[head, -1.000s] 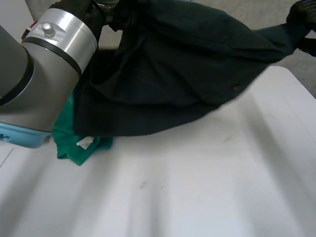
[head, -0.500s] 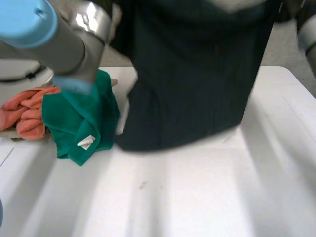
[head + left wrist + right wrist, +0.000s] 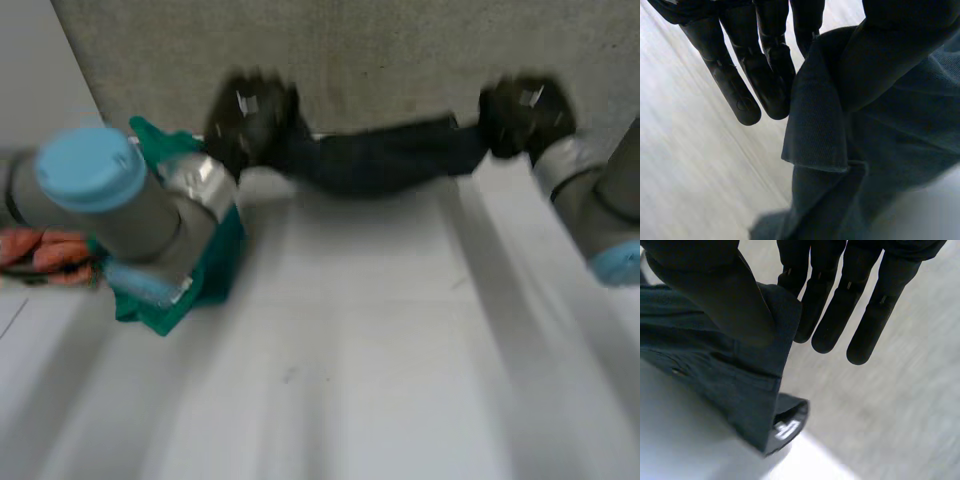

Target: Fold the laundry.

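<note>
The left arm (image 3: 110, 200) and right arm (image 3: 600, 215) stretched forward, hands well apart. The left robot hand (image 3: 250, 120) pinched one end of the dark cloth (image 3: 385, 158) between thumb and straight fingers (image 3: 740, 85). The right robot hand (image 3: 520, 115) pinched the other end likewise.

you've carried the cloth (image 3: 385, 160) away from the camera. a second ago it hung wide and close, covering the upper half of the head view. half a second ago it hung as a tall panel reaching down to the table (image 3: 380, 350). now it's drawn into a narrow band at the table's far edge. your left hand (image 3: 250, 120) and right hand (image 3: 522, 115) have gone out with it, one at each end. your left arm (image 3: 120, 200) has dropped across the green cloth (image 3: 215, 270) and now hides most of the orange cloth (image 3: 40, 250). your right arm (image 3: 600, 215) has come in beside the table.
</note>
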Available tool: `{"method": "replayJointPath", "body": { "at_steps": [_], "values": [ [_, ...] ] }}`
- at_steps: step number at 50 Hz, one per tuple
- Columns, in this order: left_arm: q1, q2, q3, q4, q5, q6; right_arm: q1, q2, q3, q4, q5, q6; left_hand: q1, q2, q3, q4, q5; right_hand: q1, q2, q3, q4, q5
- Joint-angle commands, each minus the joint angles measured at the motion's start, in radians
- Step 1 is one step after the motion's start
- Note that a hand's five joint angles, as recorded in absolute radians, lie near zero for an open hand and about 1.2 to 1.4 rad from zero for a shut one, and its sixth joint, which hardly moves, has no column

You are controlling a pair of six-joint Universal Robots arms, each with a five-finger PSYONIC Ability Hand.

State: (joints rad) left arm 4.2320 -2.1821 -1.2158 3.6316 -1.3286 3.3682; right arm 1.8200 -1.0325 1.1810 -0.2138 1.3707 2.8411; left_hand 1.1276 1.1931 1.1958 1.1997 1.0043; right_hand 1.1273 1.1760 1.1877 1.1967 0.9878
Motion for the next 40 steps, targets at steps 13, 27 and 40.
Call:
{"method": "replayJointPath", "body": {
  "at_steps": [13,27,40],
  "values": [
    [-0.106,0.246,-0.419,-0.401,-0.093,0.217,0.009,-0.164,0.284,0.451,-0.054,-0.412,0.269,0.203,0.2,0.197,0.217,0.269,0.22,0.209,0.2,0.234],
    [-0.253,0.449,-0.521,-1.011,-0.073,0.336,-0.137,-0.509,0.601,0.913,-0.129,-0.897,0.269,0.203,0.2,0.197,0.217,0.269,0.22,0.209,0.2,0.234],
    [-0.144,0.231,-0.226,-0.454,-0.083,0.358,-0.15,-0.324,0.439,0.636,-0.28,-0.511,0.269,0.203,0.2,0.197,0.217,0.269,0.22,0.209,0.2,0.234]
  ]
}}
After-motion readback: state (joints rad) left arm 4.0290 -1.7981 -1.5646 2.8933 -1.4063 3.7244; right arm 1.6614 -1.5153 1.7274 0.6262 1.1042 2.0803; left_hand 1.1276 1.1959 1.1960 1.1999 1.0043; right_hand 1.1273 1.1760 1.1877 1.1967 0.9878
